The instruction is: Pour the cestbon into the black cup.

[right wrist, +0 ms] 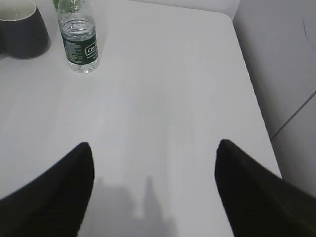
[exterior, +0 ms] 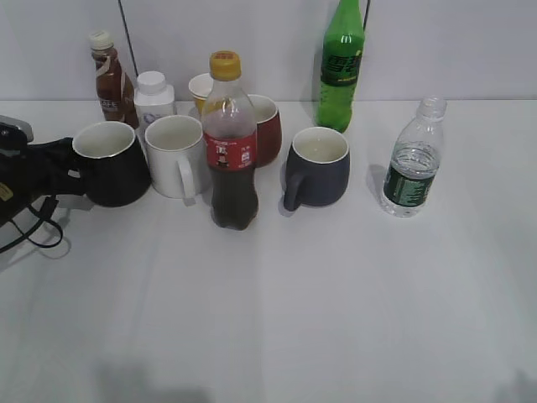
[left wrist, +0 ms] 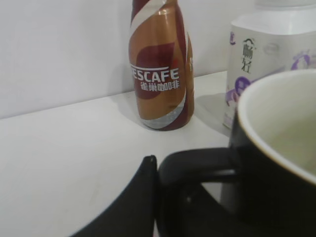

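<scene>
The cestbon [exterior: 410, 162], a small clear bottle with a dark green label and a clear cap, stands upright at the right of the table. It also shows at the top left of the right wrist view [right wrist: 79, 42]. The black cup [exterior: 113, 166] stands at the left; its white inside and black handle fill the left wrist view [left wrist: 276, 163]. My left gripper [exterior: 69, 172] is at the cup's handle, with one finger [left wrist: 148, 170] pressed against it, shut on it. My right gripper [right wrist: 154, 148] is open and empty, over bare table well short of the cestbon; it is outside the exterior view.
A cola bottle [exterior: 231, 143] stands in the front middle. A white mug [exterior: 174, 155], a red mug [exterior: 267, 126] and a grey-blue mug [exterior: 317, 168] form a row. At the back stand a green soda bottle [exterior: 340, 67], a Nescafe bottle [left wrist: 160, 69] and a white jar [exterior: 153, 96].
</scene>
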You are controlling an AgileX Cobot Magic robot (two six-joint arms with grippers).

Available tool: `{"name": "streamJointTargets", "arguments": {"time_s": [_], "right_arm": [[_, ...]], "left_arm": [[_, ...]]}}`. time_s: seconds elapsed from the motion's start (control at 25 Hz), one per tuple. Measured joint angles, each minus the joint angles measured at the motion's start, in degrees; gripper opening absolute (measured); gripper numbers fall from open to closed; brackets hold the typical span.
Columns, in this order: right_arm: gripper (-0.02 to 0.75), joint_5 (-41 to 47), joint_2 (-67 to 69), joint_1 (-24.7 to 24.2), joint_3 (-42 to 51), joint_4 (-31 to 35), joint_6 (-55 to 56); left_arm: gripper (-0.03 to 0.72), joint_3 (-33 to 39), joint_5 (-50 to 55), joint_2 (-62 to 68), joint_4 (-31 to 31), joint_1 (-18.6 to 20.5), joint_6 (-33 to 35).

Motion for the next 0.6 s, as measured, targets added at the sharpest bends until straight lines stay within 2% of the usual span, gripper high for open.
{"name": "streamJointTargets", "arguments": {"time_s": [0.2,0.28,0.4,0.6], "right_arm": [[0.589,-1.2,1.2,0.0,-0.7,2.6,-1.2],[0.582,-7.5,4.4,0.0,-1.2,2.6,-1.2],[0.575,-26.9,12.0,0.0,-0.2,2.5,-1.4],[0.572,-69.0,33.3,0.0,8.1,1.1,-1.2]], "left_arm": [[0.050,4.4,1.9,-4.0,-1.3,0.0,0.5],[0.048,7.4,2.6,-7.6,-2.6,0.0,0.5],[0.048,11.8,2.7,-13.2,-3.2,0.0,0.5],[0.048,17.6,2.7,-20.8,-3.4,-0.1,0.4]]}}
